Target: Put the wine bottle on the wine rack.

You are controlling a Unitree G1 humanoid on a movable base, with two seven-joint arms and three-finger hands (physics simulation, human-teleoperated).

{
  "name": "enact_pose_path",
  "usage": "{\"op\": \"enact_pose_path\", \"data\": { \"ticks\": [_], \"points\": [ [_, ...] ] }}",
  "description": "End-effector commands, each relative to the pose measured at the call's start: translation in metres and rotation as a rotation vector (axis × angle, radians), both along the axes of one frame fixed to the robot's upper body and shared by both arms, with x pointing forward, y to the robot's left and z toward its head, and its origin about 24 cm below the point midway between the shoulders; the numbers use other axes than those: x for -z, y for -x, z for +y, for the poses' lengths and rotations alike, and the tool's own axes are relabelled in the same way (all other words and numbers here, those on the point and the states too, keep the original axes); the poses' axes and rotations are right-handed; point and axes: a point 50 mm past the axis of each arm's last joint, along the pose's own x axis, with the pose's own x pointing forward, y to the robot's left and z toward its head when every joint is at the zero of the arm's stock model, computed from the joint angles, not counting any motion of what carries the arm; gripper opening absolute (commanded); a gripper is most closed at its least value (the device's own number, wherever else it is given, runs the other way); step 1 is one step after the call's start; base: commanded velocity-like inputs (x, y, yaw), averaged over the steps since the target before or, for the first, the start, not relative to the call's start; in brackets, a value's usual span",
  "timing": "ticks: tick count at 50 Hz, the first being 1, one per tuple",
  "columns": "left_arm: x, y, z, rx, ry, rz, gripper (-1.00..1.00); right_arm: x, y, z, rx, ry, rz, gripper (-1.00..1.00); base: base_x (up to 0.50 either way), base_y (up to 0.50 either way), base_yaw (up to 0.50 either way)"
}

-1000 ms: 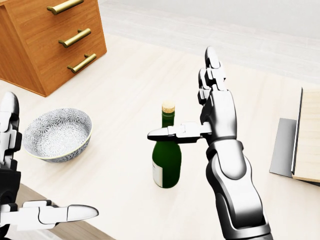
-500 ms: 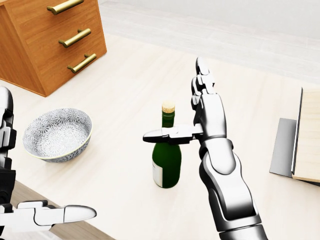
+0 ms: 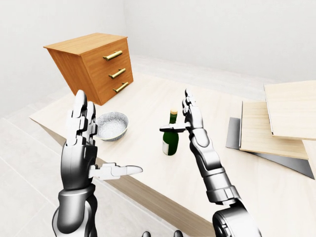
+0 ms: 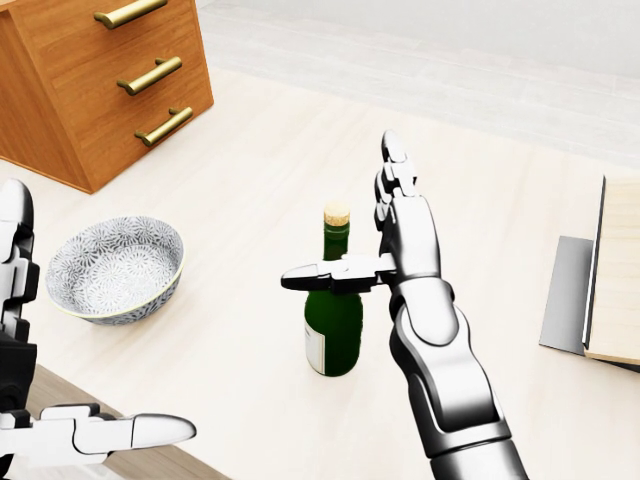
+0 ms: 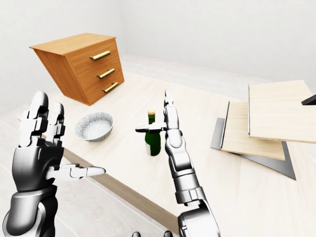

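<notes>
A green wine bottle point(image 4: 333, 325) with a gold cap stands upright on the pale wooden table point(image 4: 250, 180). My right hand point(image 4: 350, 225) is open just right of its neck. The fingers point(image 4: 395, 190) point up and the thumb point(image 4: 315, 275) reaches across the neck toward the view's left, not closed round it. My left hand point(image 5: 71, 140) is open at the lower left, off the table's near edge and holding nothing. Stacked pale wooden boards on a grey base point(image 3: 276, 123) lie at the right; whether they are the wine rack I cannot tell.
A wooden chest of three drawers point(image 3: 94, 66) with brass handles stands tilted at the table's upper left. A patterned grey bowl point(image 4: 115, 268) sits left of the bottle. The table's near edge point(image 3: 148, 192) runs diagonally below both hands.
My right hand has slid left toward the bottle, so its thumb now crosses the neck farther to the left. The left hand has shifted slightly. The bottle has not moved.
</notes>
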Motion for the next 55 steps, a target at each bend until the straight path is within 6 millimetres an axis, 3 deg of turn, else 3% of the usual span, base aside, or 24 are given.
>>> {"op": "enact_pose_path", "data": {
  "ticks": [1,30,32,33,37,38,39,41,42,48,55],
  "points": [
    [0.001,0.001,0.001,-0.002,0.0,0.004,1.0,0.004,-0.004,0.004,-0.004,0.002,0.031,1.0,0.0,0.0,0.0],
    [0.009,-0.002,0.002,-0.005,0.016,0.046,1.0,-0.008,-0.007,0.007,-0.02,-0.007,-0.01,1.0,0.0,0.0,0.0],
    [0.007,-0.002,0.004,-0.008,0.022,0.032,1.0,-0.009,-0.007,0.007,-0.022,-0.008,-0.011,0.51,0.0,0.0,0.0],
    [0.007,-0.002,0.004,-0.008,0.021,0.033,1.0,-0.008,-0.007,0.008,-0.024,-0.008,-0.01,0.05,0.0,0.0,0.0],
    [0.009,-0.002,0.003,-0.007,0.018,0.042,1.0,-0.006,-0.007,0.009,-0.028,-0.007,-0.003,-0.38,0.0,0.0,0.0],
    [0.009,-0.002,0.003,-0.007,0.018,0.042,1.0,-0.006,-0.007,0.009,-0.028,-0.007,-0.002,-0.38,0.0,0.0,0.0],
    [0.009,-0.002,0.003,-0.007,0.018,0.042,1.0,-0.005,-0.007,0.009,-0.03,-0.006,0.003,-0.6,0.0,0.0,0.0],
    [0.009,-0.001,0.003,-0.007,0.019,0.042,1.0,-0.005,-0.007,0.009,-0.03,-0.006,0.004,-0.62,0.0,0.0,0.0],
    [0.009,-0.002,0.003,-0.007,0.019,0.044,1.0,-0.005,-0.007,0.009,-0.032,-0.005,0.003,-0.78,0.0,0.0,0.0],
    [0.008,-0.001,0.003,-0.007,0.019,0.041,1.0,-0.005,-0.007,0.01,-0.034,-0.003,0.004,-1.0,0.0,0.0,0.0],
    [0.009,-0.001,0.003,-0.007,0.018,0.044,1.0,0.0,-0.006,0.01,-0.036,0.0,0.02,-1.0,0.0,0.0,0.0]
  ]
}}
